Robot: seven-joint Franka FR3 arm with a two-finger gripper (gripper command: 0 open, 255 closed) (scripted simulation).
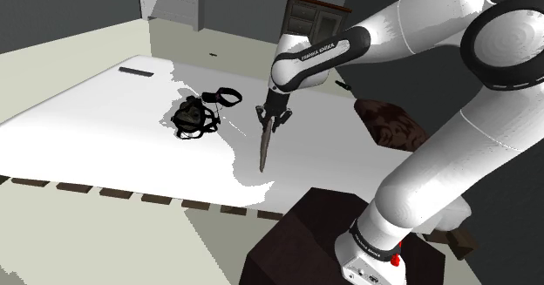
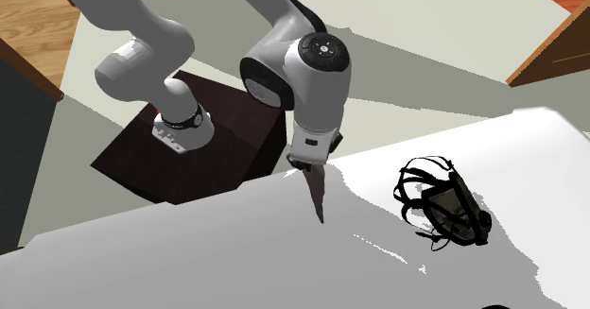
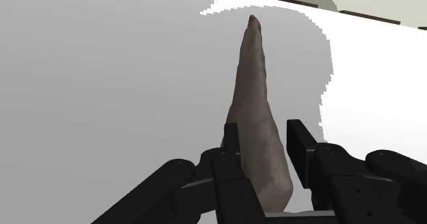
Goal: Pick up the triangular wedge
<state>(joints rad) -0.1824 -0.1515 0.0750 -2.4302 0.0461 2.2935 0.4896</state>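
Your pincer (image 1: 273, 120) is clamped on the brown wedge (image 3: 254, 99).
Wedge hangs thick end in the fingers — thin tip pointing down at the white surface (image 1: 87, 109), near a black strap tangle (image 1: 195, 116).

White arm (image 1: 436, 166), dark joints (image 1: 510, 44), black gripper (image 1: 271, 118)

White surface (image 1: 105, 109) open around tool (image 1: 274, 120), wedge (image 1: 264, 148); strap tangle (image 1: 193, 116) near.
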